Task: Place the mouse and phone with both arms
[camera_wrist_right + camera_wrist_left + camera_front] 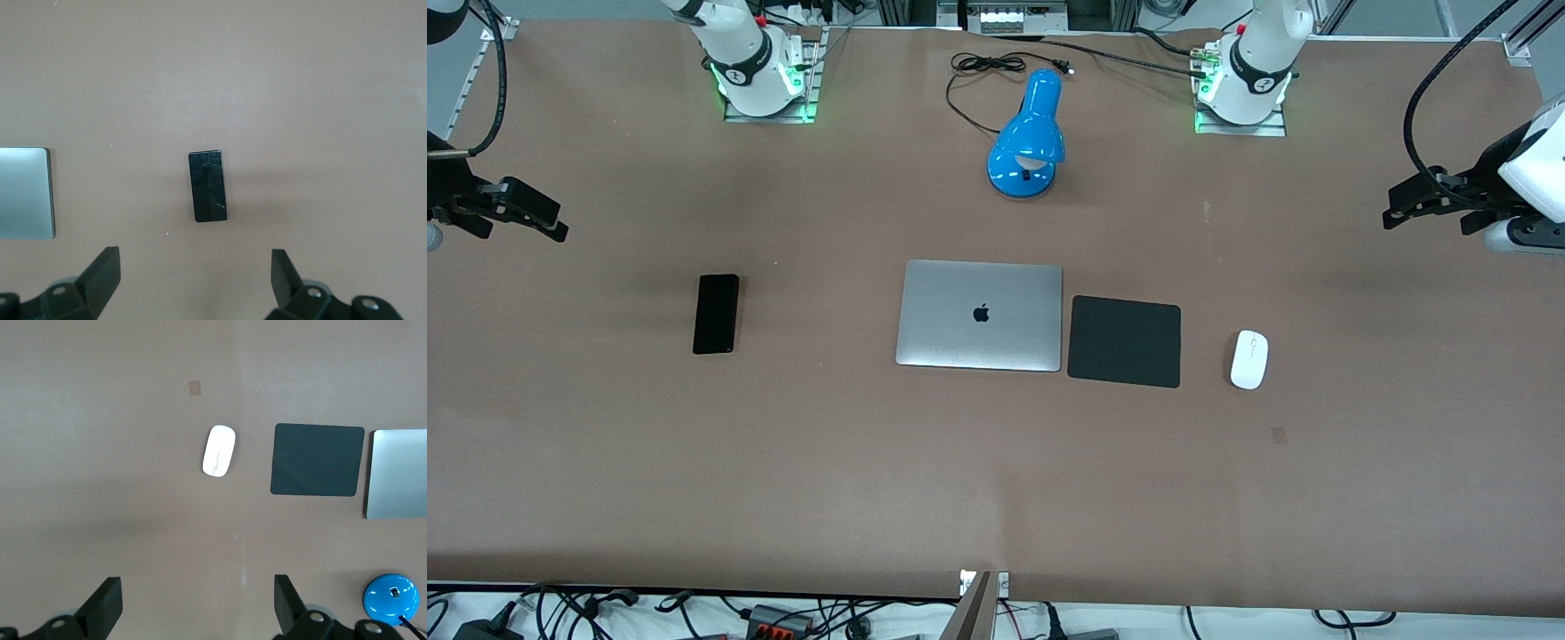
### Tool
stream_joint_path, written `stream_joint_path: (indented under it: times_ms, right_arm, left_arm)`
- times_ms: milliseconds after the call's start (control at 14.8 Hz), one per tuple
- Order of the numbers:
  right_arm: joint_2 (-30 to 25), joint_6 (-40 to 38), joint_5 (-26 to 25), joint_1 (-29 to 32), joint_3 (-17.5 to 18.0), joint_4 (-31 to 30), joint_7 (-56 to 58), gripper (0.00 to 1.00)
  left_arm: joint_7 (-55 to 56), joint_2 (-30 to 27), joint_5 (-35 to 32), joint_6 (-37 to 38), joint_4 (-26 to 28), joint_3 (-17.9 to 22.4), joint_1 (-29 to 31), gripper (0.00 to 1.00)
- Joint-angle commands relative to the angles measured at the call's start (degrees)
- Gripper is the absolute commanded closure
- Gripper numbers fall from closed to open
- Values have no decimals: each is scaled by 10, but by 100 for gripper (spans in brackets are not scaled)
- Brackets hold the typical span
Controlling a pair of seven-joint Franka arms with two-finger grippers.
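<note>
The white mouse (pixel 1248 359) lies on the brown table beside the black mouse pad (pixel 1124 341), toward the left arm's end. It also shows in the left wrist view (pixel 219 451). The black phone (pixel 716 313) lies flat toward the right arm's end and shows in the right wrist view (pixel 207 185). My left gripper (pixel 1392 207) hangs open and empty high over the table's left-arm end, apart from the mouse; its jaws (pixel 198 603) stand wide. My right gripper (pixel 557 224) hangs open and empty high over the right-arm end, apart from the phone; its jaws (pixel 195 277) stand wide.
A closed silver laptop (pixel 980 315) lies mid-table, just beside the mouse pad's edge. A blue desk lamp (pixel 1030 142) with its black cord stands farther from the front camera, between the two arm bases. Cables run along the table's near edge.
</note>
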State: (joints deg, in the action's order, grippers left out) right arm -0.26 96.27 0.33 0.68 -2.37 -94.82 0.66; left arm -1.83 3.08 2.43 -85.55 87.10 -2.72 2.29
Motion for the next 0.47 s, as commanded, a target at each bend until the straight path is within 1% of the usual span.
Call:
stream_joint_path:
  times_ms: [0, 271, 407]
  right_arm:
    - [-17, -9, -4, 9, 9, -4, 7, 0]
    - [-16, -12, -5, 9, 9, -4, 7, 0]
    - [-11, -14, -5, 8, 10, -5, 7, 0]
  left_arm:
    - [-14, -8, -5, 1, 2, -1, 4, 0]
    - [-13, 0, -1, -4, -1, 0, 6, 0]
    - [-12, 37, -8, -1, -30, -1, 8, 0]
